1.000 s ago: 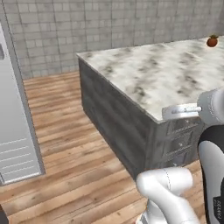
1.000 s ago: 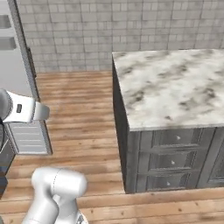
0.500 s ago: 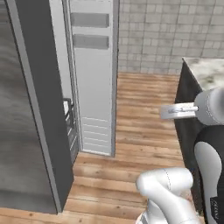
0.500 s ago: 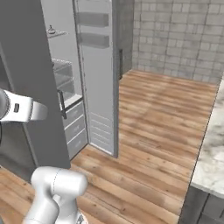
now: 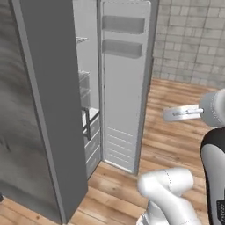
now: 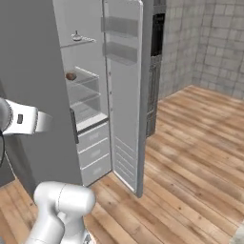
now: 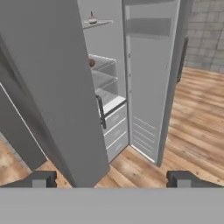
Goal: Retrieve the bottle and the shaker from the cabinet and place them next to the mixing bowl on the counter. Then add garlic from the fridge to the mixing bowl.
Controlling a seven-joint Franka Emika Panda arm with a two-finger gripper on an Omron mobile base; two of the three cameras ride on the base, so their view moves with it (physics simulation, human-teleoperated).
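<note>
I am judging the small pale bulb with a pinched top to be the garlic (image 7: pixel 92 18), though it is too small to be sure. It is sitting on the top clear shelf (image 7: pixel 98 22) of the fridge (image 7: pixel 52 87). A rounded brown lump (image 7: pixel 92 62) is lying lower down in the fridge, and I am taking care not to mistake it for the bulb. The gripper (image 7: pixel 111 179) is hanging well short of the fridge, jaws standing wide with nothing between them. I am planning to drive closer through the open right door, lift the hand to shelf height and go in level. The doors are looking flat, matt and grey. The inside is showing pale and smooth, with panelled drawers (image 7: pixel 114 127) at the bottom.
</note>
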